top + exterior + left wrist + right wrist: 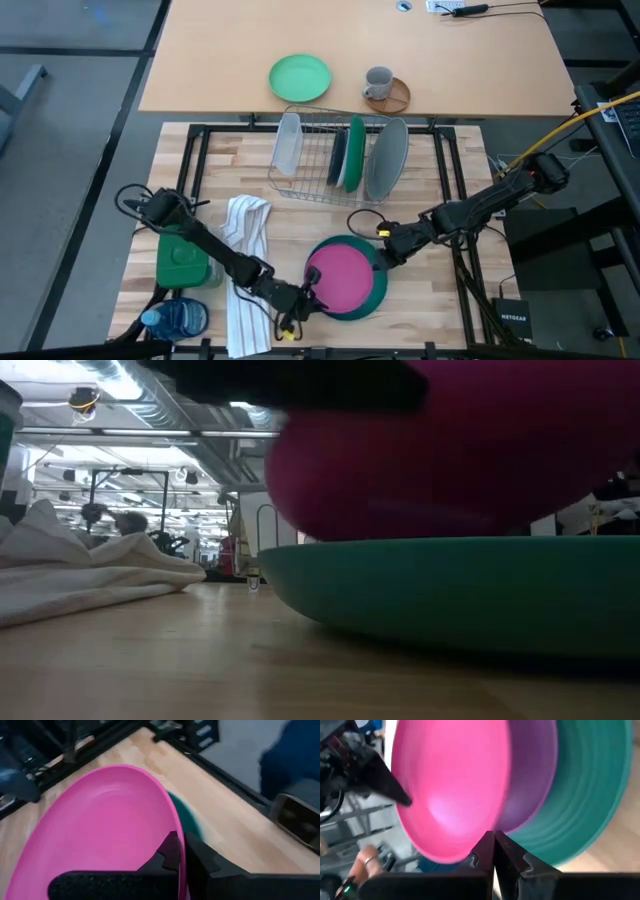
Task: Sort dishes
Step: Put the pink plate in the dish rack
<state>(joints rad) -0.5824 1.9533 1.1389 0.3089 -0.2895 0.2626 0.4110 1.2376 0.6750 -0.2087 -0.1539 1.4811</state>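
Observation:
A purple-pink plate (340, 277) sits tilted over a teal-green plate (379, 291) that lies flat on the wooden table, near its front edge. In the low view the pink plate (450, 450) hangs above the teal one (450, 595). My left gripper (312, 293) is shut on the pink plate's near left rim. My right gripper (383, 252) is shut on the opposite rim, at the far right. More plates, dark, green and grey, stand on edge in the wire rack (335, 160). My left gripper pinches the pink plate's rim (176, 827) between its two fingers, one on the upper face and one beneath. It comes in from the table's left, slanting down. The plate is tilted, its held edge raised off the teal plate (187, 817). My right gripper has its fingertips closed on the pink plate's rim (487, 831), coming from the table's right and slanting down. Its own fingers hide how far back the rim reaches. Below lies the teal plate (590, 785).
A white cloth (248, 270), a green box (183, 262) and a blue bottle (175, 320) lie at the near left. On the far table stand a mint-green plate (300, 77) and a grey mug (378, 83).

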